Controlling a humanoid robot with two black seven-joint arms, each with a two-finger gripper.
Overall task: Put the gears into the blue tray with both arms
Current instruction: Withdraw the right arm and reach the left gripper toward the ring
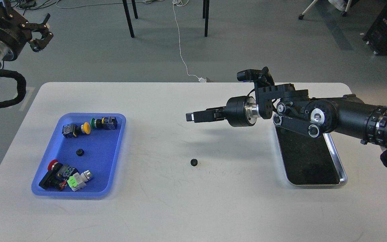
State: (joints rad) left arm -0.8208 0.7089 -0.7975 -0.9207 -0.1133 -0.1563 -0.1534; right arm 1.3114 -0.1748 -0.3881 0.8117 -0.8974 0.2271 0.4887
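Right gripper (190,117), aperture indiscernible to us, hovers above the loose gear (194,162), which lies just nearer us; left gripper (44,33), open, stands far off.

White table (166,208), as I see it from the head view. Blue tray (111,168) at left: one gear (80,152) near its middle, switches with yellow (76,129) and green (104,123) caps at the far end, a red-capped cluster (64,176) at the near end. Second gear (194,162) lies alone on the table, well apart from the tray. Steel tray (339,168) at right. My right gripper (190,117) hangs over the table centre; I cannot make out its jaws. My left gripper (42,33) is raised at far left, claws parted.
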